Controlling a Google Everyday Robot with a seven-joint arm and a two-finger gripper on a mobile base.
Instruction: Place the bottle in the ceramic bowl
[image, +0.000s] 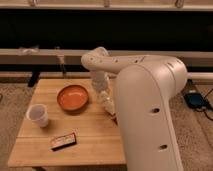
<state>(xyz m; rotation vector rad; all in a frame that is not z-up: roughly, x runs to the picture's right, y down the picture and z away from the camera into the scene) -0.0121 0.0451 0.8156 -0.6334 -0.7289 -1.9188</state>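
The orange-brown ceramic bowl (73, 97) sits on the wooden table (45, 90), left of centre, and holds nothing that I can see. My gripper (105, 101) hangs from the white arm just right of the bowl's rim, well above the table. A small whitish shape at the gripper's end may be the bottle (108, 105). I cannot tell it apart from the gripper, nor whether it is held. The arm hides the table's right part.
A white cup (38, 114) stands at the table's left front. A flat rectangular block (63, 141) lies near the front edge. A dark wall with a rail runs behind the table. A blue object (195, 100) lies on the floor at right.
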